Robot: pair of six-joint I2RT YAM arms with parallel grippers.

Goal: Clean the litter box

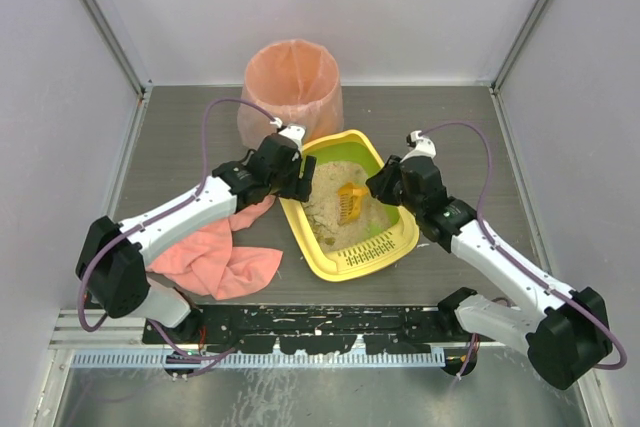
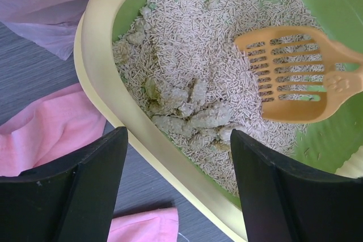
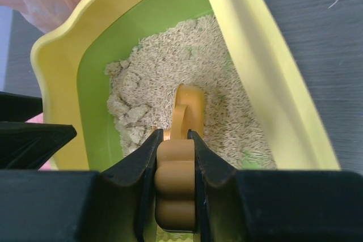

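Note:
The yellow litter box, lime-green inside, lies mid-table with beige litter and its slotted grate at the near end. My right gripper reaches in from the right and is shut on the handle of the orange slotted scoop. The scoop head rests on edge in the litter. My left gripper is open and empty, its jaws straddling the box's left rim. Grey clumps lie in the litter just inside that rim, left of the scoop.
A tall round pink-lined bin stands just behind the box. A pink cloth lies crumpled on the table left of the box, under my left arm; it also shows in the left wrist view. Grey walls enclose the table.

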